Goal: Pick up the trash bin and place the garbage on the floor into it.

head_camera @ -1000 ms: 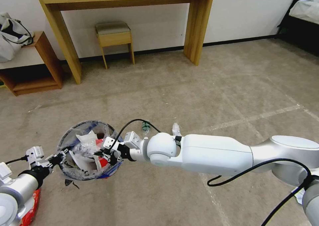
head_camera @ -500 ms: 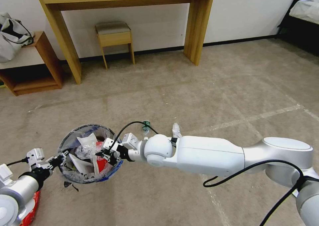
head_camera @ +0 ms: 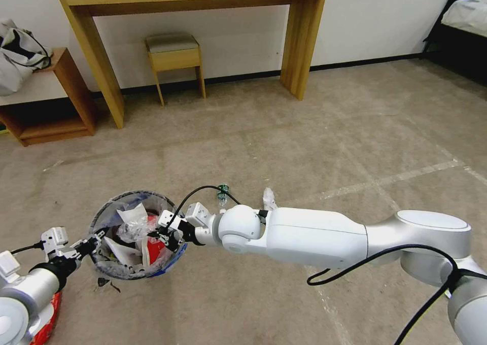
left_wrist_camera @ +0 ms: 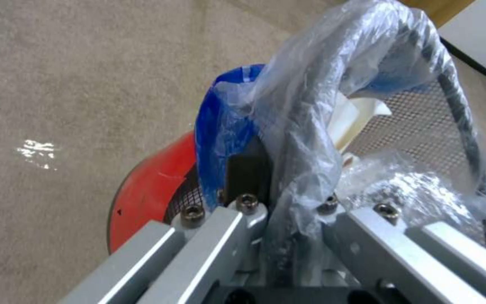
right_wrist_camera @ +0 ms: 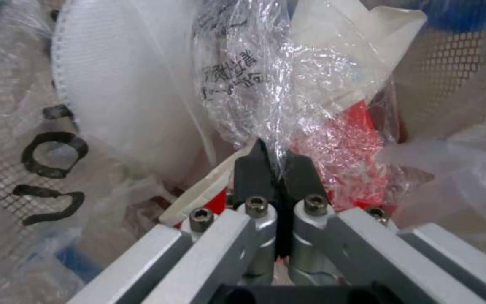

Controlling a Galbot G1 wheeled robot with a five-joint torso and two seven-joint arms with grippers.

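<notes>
Lower now than a second ago, the right gripper (head_camera: 155, 232) has sunk into the round red-based trash bin (head_camera: 133, 272) with its crinkly plastic liner, jaws pinched shut on clear crumpled plastic wrap (right_wrist_camera: 265, 97); the left gripper (head_camera: 94, 242) clamps the bin's rim; dropping the wrap seems the step, calling for release; beyond, a green-labelled bottle (head_camera: 222, 193) lies on the beige carpet floor (head_camera: 304, 142), a wooden stool (head_camera: 175, 56) farther back.

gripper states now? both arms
Left hand: closed on the trash bin rim.
Right hand: closed on clear plastic, inside the bin.
</notes>
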